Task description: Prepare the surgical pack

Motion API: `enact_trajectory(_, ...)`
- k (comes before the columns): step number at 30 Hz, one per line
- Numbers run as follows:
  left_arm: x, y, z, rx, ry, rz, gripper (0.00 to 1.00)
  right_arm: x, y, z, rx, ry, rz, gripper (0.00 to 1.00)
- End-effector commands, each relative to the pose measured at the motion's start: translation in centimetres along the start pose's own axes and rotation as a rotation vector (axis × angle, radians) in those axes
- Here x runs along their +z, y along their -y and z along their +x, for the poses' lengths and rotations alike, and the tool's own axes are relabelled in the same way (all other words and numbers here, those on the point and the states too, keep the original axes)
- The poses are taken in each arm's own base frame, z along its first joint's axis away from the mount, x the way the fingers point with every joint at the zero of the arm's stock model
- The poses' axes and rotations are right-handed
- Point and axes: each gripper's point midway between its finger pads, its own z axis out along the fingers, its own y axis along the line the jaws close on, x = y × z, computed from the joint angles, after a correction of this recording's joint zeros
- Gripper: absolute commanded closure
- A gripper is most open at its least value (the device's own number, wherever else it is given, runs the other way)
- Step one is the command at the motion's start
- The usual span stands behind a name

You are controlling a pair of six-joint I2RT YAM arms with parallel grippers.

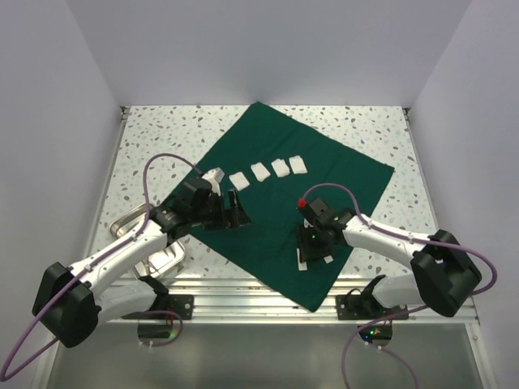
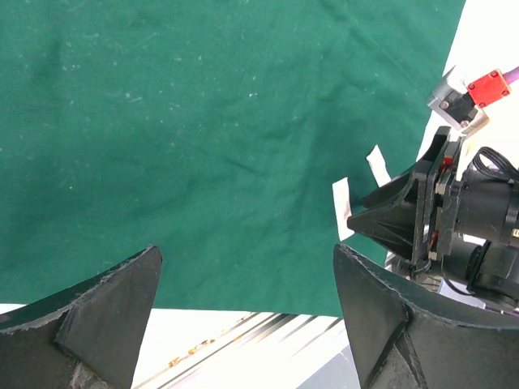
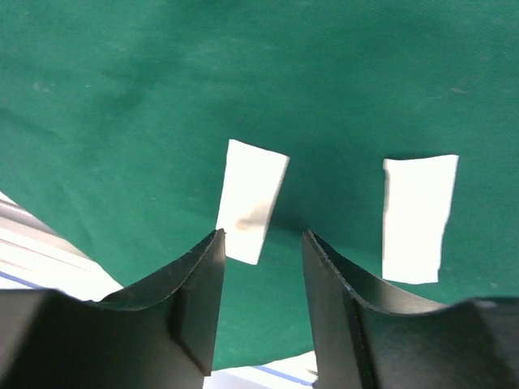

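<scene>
Speckled white stone-look table [image 1: 146, 138], plain pale walls on 3 sides.

Top view: dark green cloth drape [image 1: 340, 174] lies spread flat as a diamond at table centre. Its near corner reaches onto a ribbed metal rail [image 1: 227, 288]. 4 small white rectangular pads [image 1: 260, 171] sit in a row on the drape's far-left part. Shiny steel tray [image 1: 166, 258] lies off the drape's left edge, partly under the left arm. Left gripper [image 1: 233, 211] is over the drape's left-centre part. Right gripper [image 1: 315, 258] is over the drape's near part, with 2 white strips [image 1: 328, 259] beside it.

Left wrist view: left gripper [image 2: 243, 267] spread wide, nothing between its matte black fingers [image 2: 105, 308]. Drape below is faintly creased and lint-flecked.

Right wrist view: right gripper [image 3: 261, 243] narrowly parted, gripping nothing; green cloth shows in the gap. Both flat strips lie on the drape, apart. The left strip has a brown smudge, and its lower end sits just beside 1 fingertip.
</scene>
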Motion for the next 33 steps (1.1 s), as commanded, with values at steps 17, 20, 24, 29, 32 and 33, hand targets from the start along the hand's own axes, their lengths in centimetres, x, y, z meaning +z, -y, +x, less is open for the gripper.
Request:
enact_trajectory(17, -0.1, 0.7, -0.1, 0.049, 0.012, 0.032, 0.10, 1.0, -0.4, -1.9, 0.016, 0.077, 0.211, 0.55)
enact_trajectory(20, -0.1, 0.6, 0.0, 0.051, 0.008, 0.033, 0.10, 1.0, -0.6, -1.9, 0.021, 0.082, 0.212, 0.56)
enact_trajectory(24, -0.2, 0.5, 0.2, 0.056, 0.006, 0.030, 0.10, 1.0, -0.8, -2.0, 0.022, 0.092, 0.231, 0.58)
enact_trajectory(29, -0.2, 0.6, 0.0, 0.058, 0.010, 0.034, 0.10, 0.9, -1.1, -1.9, 0.005, 0.102, 0.277, 0.60)
enact_trajectory(32, -0.1, 0.5, 0.1, 0.060, 0.006, 0.028, 0.10, 0.8, -1.0, -2.0, 0.003, 0.111, 0.296, 0.60)
enact_trajectory(33, -0.1, 0.5, 0.1, 0.058, 0.005, 0.030, 0.10, 0.8, -0.9, -1.9, 0.003, 0.110, 0.303, 0.60)
